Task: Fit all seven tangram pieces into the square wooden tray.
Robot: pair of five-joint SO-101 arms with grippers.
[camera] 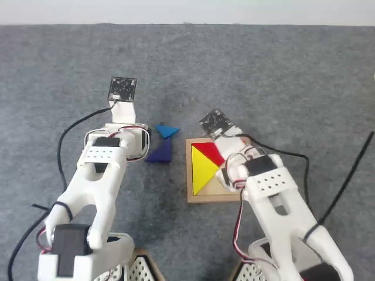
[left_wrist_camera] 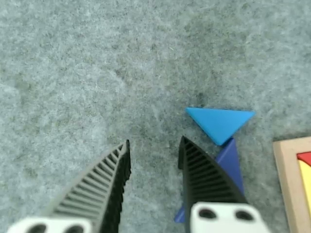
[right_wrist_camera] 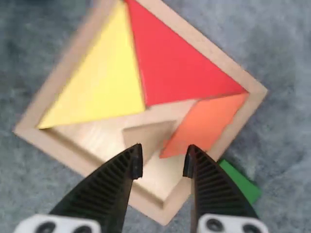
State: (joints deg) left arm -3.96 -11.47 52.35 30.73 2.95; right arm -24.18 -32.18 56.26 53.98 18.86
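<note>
High view: tray (camera: 205, 198) on grey carpet (camera: 281, 70), with yellow triangle (camera: 203, 168) and red triangle (camera: 211, 152) seated inside. Light blue triangle (camera: 168, 131) and dark blue piece (camera: 159, 153) lie on the carpet just beside it.

Left wrist view: left gripper (left_wrist_camera: 154, 141) part open over bare carpet, holding nothing, dark blue piece right by one finger.

Right wrist view: right gripper (right_wrist_camera: 164, 146) above the tray, narrow gap, nothing held. Orange piece (right_wrist_camera: 206, 121) is in the tray, against the red one. Green piece (right_wrist_camera: 240, 184) is outside, at the rim.

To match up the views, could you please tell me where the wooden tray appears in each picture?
High view: wooden tray right of centre.
Left wrist view: a corner past the light blue triangle.
Right wrist view: beneath the right gripper.
Shared landmark: its yellow triangle.
</note>
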